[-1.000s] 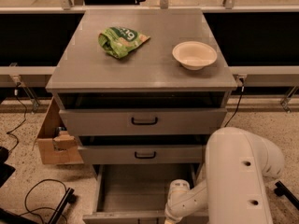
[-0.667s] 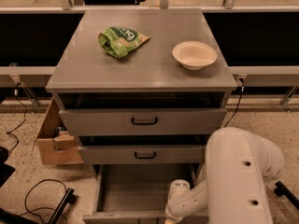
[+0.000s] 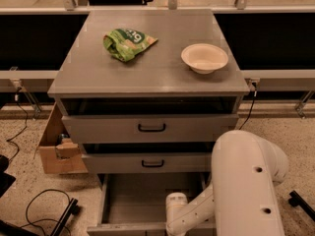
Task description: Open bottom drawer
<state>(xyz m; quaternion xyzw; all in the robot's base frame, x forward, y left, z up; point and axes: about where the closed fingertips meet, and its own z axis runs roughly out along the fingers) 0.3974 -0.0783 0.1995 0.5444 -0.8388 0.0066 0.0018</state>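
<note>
— Grey cabinet (image 3: 147,77) fills my screen, three drawers; where is the bottom drawer (image 3: 142,205)?
— Lowest of the three, pulled well out toward the camera; I look straight down into its plain grey inside, and its front edge runs along the bottom of my view; the handle I cannot make out
— And the two above it?
— I see the top drawer (image 3: 113,128) and the middle drawer (image 3: 113,163) each standing out a little, a dark gap above each front, a black loop handle at the middle of each
— Where is the gripper?
— Past the bottom edge of my view, below the white wrist (image 3: 176,203) that hangs over the right front part of the bottom drawer; whether it is released or clenched I cannot tell; the thick white arm (image 3: 246,181) covers the lower right
— Anything else?
— On the cabinet top, a crumpled green bag (image 3: 127,43) at the back left and a pale bowl (image 3: 204,58) on the right, well apart; a cardboard box (image 3: 56,151) on the speckled floor just beside the cabinet's left side; black cables (image 3: 39,210) lie lower left
</note>
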